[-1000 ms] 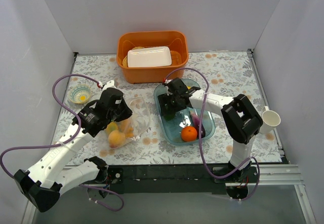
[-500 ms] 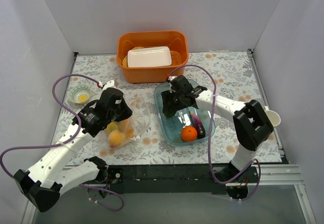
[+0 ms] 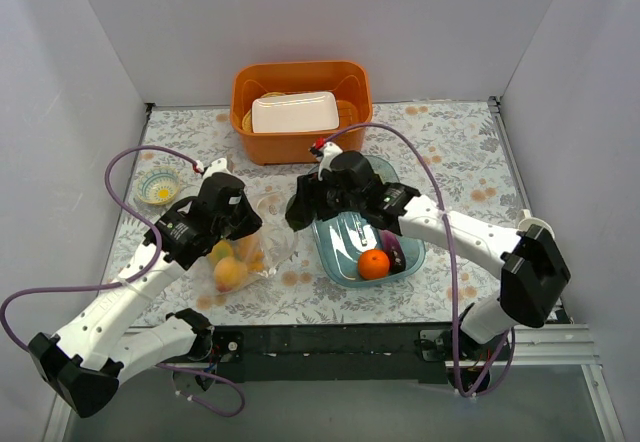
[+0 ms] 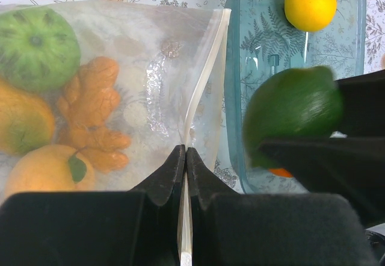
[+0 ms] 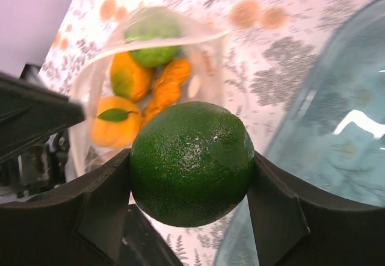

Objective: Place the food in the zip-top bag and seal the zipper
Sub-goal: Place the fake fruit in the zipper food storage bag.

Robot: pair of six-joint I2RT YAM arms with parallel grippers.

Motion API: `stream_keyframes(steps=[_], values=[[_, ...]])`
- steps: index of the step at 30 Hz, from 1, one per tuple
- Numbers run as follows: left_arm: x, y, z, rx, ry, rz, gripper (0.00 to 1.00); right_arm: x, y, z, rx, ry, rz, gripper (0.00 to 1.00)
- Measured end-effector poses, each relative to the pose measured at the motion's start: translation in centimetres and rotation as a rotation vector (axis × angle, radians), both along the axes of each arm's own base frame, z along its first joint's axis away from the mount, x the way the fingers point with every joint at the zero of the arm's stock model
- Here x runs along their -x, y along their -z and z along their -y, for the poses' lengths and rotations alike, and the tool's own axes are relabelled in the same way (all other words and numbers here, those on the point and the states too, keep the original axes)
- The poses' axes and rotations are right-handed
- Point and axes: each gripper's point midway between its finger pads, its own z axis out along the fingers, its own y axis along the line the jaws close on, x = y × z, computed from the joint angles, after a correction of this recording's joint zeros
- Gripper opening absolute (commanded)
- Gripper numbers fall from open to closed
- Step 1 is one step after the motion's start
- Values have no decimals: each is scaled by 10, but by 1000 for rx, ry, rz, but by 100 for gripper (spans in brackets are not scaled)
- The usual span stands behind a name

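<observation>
Pinching the zipper (image 4: 200, 85), left fingers (image 4: 165, 180); right fingers (image 5: 101, 201) around green lime (image 5: 191, 162)

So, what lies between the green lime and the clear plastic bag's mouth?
Only open air separates the green lime from the clear plastic bag; the right wrist view shows it.
</observation>
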Motion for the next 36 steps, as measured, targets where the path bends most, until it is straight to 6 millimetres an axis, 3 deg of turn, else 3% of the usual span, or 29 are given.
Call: stream_keyframes(steps=[7, 10, 11, 12, 20, 24, 31, 36], values=[[0, 0, -1, -4, -3, 0, 0, 26, 39, -46, 21, -102, -84, 57], [0, 1, -1, -5, -4, 0, 0, 30, 53, -55, 37, -126, -111, 63], [-1, 1, -1, -6, -5, 0, 0, 32, 56, -57, 40, -134, -118, 70], [-1, 1, -1, -7, -6, 1, 0, 32, 56, -59, 40, -138, -120, 71], [-2, 0, -4, -13, -15, 8, 0, 35, 27, -81, -30, -249, -86, 90], [-3, -1, -9, -22, -36, 15, 0, 41, 27, -90, -42, -330, -87, 96], [-3, -1, -9, -23, -35, 13, 0, 42, 29, -85, -25, -341, -65, 97], [-3, -1, -8, -22, -34, 14, 0, 34, 18, -61, 10, -254, -11, 98]])
